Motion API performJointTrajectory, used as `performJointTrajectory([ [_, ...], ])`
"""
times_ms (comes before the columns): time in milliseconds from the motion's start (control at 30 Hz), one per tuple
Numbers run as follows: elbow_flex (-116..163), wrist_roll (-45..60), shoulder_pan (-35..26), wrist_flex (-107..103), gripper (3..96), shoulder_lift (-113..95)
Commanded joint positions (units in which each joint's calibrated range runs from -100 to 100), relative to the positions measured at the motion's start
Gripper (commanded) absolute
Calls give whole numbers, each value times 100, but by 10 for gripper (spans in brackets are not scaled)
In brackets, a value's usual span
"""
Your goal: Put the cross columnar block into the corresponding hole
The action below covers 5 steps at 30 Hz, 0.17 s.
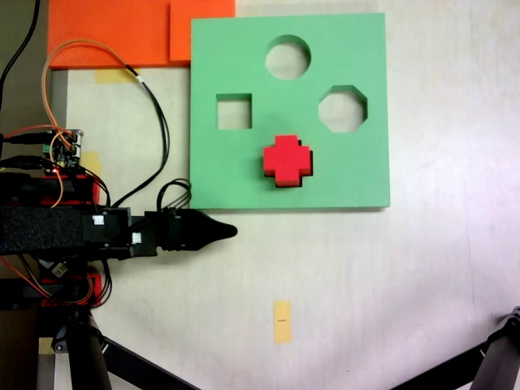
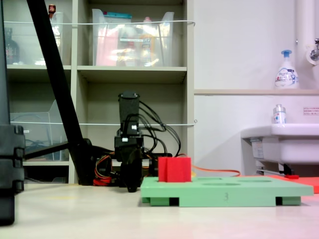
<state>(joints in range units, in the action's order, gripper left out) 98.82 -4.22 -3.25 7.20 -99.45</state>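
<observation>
The green board (image 1: 325, 49) lies flat on the surface (image 1: 390, 276). In the first exterior view, the red block (image 1: 287, 159) stands in its cross hole, left of the claw-free octagon cutout. The claw (image 1: 218, 231), its jaws closed together and empty, sits just off the board's near-left corner.

Orange foam sheets (image 1: 122, 32); yellow tape (image 1: 282, 322); soap bottle (image 2: 286, 70).

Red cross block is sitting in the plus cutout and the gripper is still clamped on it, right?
Not quite. The cross block does sit in the plus cutout of the green board, but the gripper is not on it. The first exterior view shows it off the board, over the table beside the board's near edge, holding nothing.
</observation>
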Motion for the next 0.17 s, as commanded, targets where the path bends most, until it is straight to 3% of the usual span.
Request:
performJointTrajectory([
  [33,118,39,0,-599,493,-55],
  [167,118,39,0,-599,493,-55],
])
